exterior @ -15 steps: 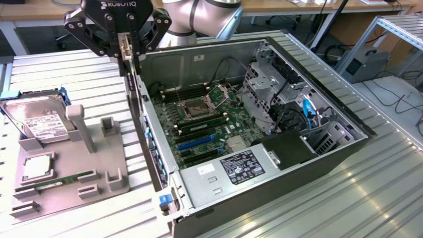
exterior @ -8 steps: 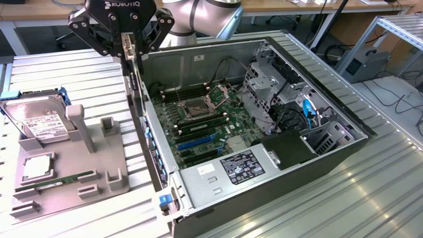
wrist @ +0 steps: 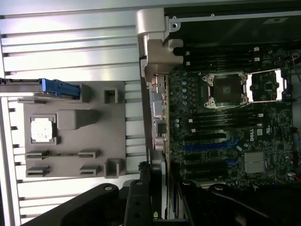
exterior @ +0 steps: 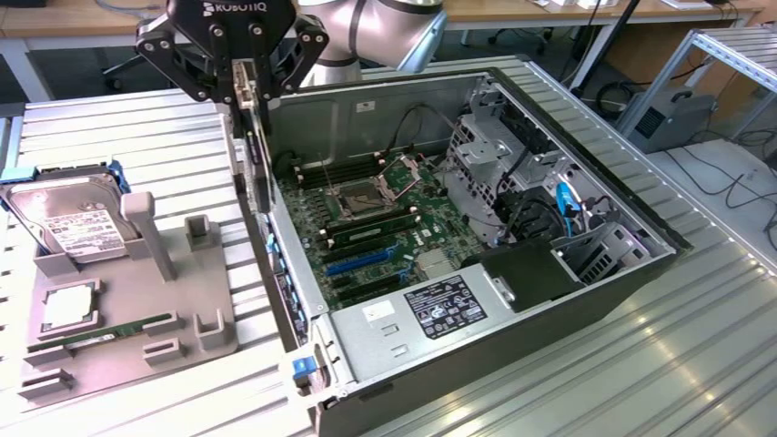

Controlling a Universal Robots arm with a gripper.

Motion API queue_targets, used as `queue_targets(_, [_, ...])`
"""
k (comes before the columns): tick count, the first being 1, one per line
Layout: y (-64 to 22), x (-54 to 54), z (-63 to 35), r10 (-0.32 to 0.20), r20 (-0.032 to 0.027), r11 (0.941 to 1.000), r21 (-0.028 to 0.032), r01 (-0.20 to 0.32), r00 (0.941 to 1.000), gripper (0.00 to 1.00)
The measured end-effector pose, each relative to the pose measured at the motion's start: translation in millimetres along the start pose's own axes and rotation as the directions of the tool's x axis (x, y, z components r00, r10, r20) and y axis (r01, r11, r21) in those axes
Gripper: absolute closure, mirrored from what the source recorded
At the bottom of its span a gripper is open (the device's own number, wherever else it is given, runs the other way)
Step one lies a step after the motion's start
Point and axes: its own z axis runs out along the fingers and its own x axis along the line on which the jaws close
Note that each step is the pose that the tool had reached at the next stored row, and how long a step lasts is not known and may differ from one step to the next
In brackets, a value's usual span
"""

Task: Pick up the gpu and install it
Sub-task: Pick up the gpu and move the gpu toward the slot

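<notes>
I've got the graphics card pinched in my gripper, fingers closed most of the way, flat against its two faces. It hangs straight down beneath me, edge-on and upright. I'd say I hold it by the top edge so the bottom edge stays free to meet a slot.

Below my fingers is the open computer case. The card hangs along the case's back wall, metal bracket strip towards that wall, because that's where the bracket has to line up. Just past the card, deeper into the case, lies the motherboard with its blue slots. I judge the card is not seated yet, though I can't tell whether its bottom edge touches anything.

Out on the other side of that wall is the grey parts tray, well apart from my grip. It has the hard drive and memory stick parked in it.
</notes>
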Motion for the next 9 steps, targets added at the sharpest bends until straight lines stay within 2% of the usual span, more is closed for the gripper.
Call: queue_targets(9, [0.4, -5.7, 0.2, 0.000, 0.0000, 1.0000, 0.0000, 0.000, 1.0000, 0.73])
